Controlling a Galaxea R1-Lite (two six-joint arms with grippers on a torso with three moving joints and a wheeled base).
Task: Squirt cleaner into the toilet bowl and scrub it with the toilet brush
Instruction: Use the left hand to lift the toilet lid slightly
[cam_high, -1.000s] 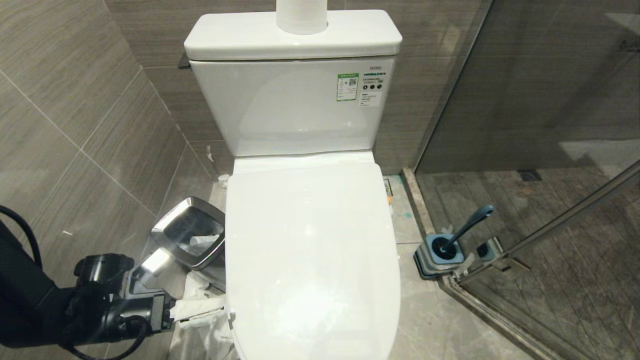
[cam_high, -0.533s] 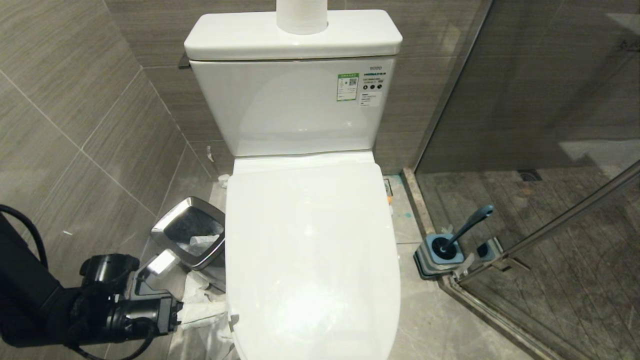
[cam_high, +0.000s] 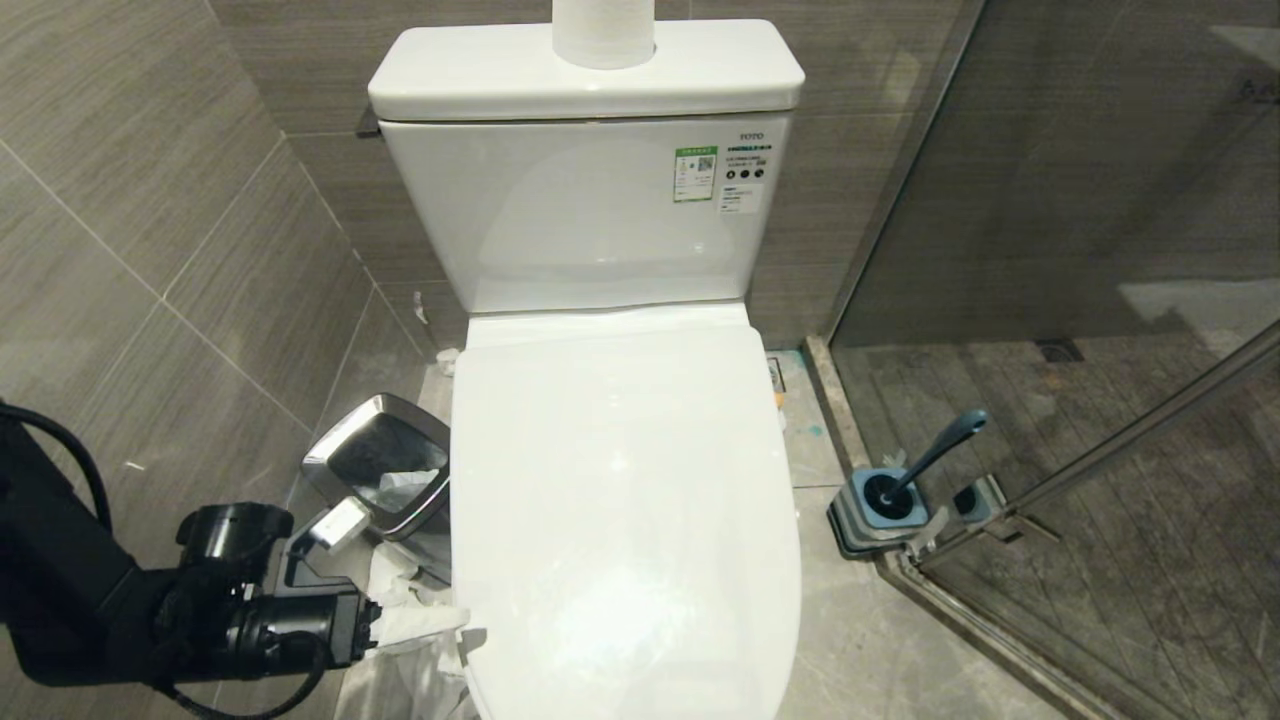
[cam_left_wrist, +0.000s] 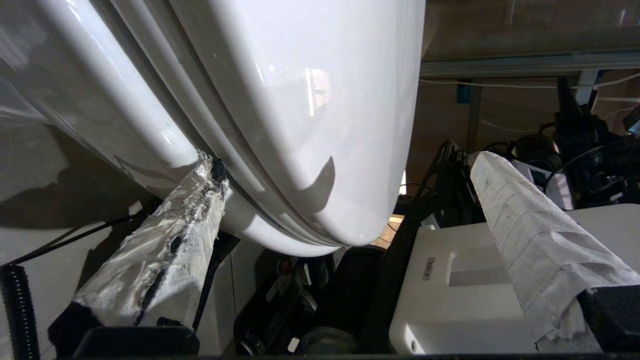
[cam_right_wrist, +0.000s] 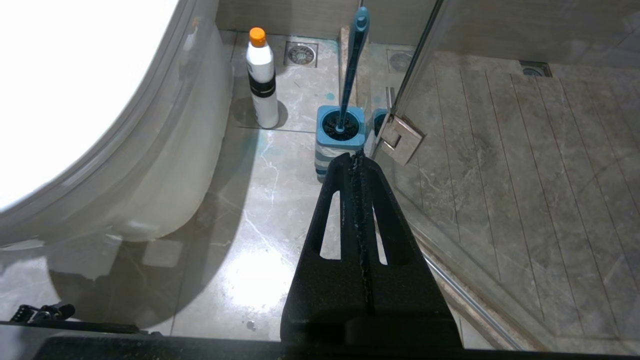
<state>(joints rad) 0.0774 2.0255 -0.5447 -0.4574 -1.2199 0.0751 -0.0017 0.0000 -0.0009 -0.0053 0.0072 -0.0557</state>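
1 spread left tool (cam_left_wrist: 345, 165) at closed toilet bowl (cam_high: 620, 500), interior hidden; right tool (cam_right_wrist: 358, 156) pressed together.

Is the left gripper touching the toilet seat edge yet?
Touching. In the left wrist view one paper-wrapped finger presses against the toilet under the lid edge; the other finger stands clear, so the left gripper is open.

- We record a grey marble-tile floor (cam_right_wrist: 240, 210), carrying:
- toilet bowl (cam_high: 625, 500), lid down
- steel waste bin (cam_high: 385, 465)
- toilet brush (cam_high: 935, 450) upright in its holder (cam_high: 880, 510)
- white orange-capped bottle (cam_right_wrist: 263, 80)
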